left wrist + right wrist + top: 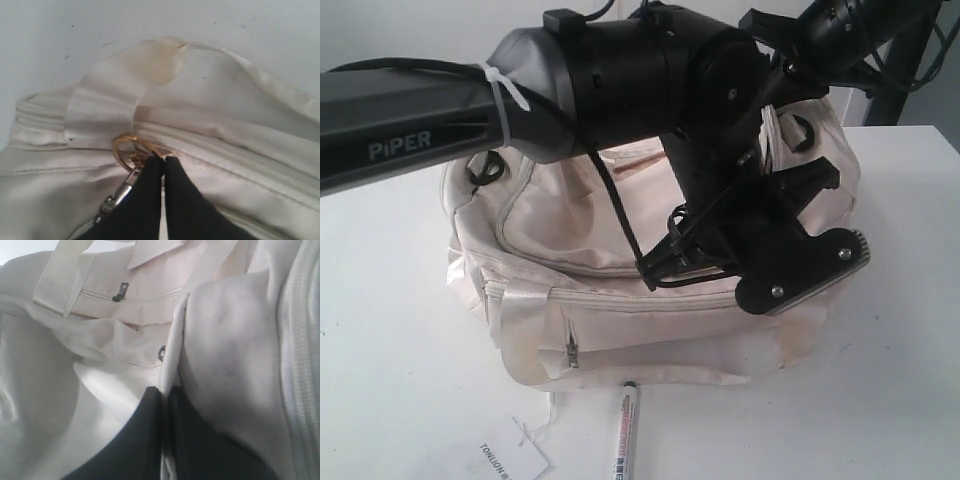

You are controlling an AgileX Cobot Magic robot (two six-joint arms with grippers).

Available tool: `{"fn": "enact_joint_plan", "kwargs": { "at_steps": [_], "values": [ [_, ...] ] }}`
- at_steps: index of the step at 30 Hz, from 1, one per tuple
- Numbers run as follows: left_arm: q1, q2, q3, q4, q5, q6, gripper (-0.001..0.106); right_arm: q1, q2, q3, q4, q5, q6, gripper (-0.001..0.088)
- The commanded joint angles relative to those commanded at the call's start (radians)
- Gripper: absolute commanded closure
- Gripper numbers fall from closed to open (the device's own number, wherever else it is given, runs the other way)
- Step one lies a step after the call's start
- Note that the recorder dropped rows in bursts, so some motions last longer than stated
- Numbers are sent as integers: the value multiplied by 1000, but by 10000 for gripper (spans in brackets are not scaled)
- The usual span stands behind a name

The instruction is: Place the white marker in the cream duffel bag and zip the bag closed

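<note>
The cream duffel bag [560,215] sits on the white table. The white marker [624,432], black cap toward the bag, lies on the table in front of it, outside the bag. My left gripper [163,159] is shut on the gold ring zip pull [121,148] on top of the bag, beside a satin handle [110,95]. My right gripper [165,391] is shut on a folded edge of the bag's fabric [172,347]. In the exterior view the left arm [620,80] covers the bag's top, and both grippers' fingertips are hidden.
A white paper tag [510,460] with black print lies on the table left of the marker. A small front pocket zip [572,350] hangs on the bag's near side. The right arm [830,35] reaches in from the upper right.
</note>
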Motion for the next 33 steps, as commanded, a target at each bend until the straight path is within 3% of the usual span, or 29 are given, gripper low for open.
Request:
{"fn": "enact_joint_plan", "kwargs": {
  "at_steps": [6, 10, 27, 33],
  "values": [
    [0, -28, 0, -17, 83, -22, 1053, 0, 0, 0, 0, -5, 0, 868],
    [0, -37, 0, -17, 153, -104, 1053, 0, 0, 0, 0, -8, 0, 868],
    [2, -50, -6, -8, 109, -796, 1053, 0, 0, 0, 0, 7, 0, 868],
    [2, -50, -6, -6, 83, -855, 1053, 0, 0, 0, 0, 7, 0, 868]
  ]
}}
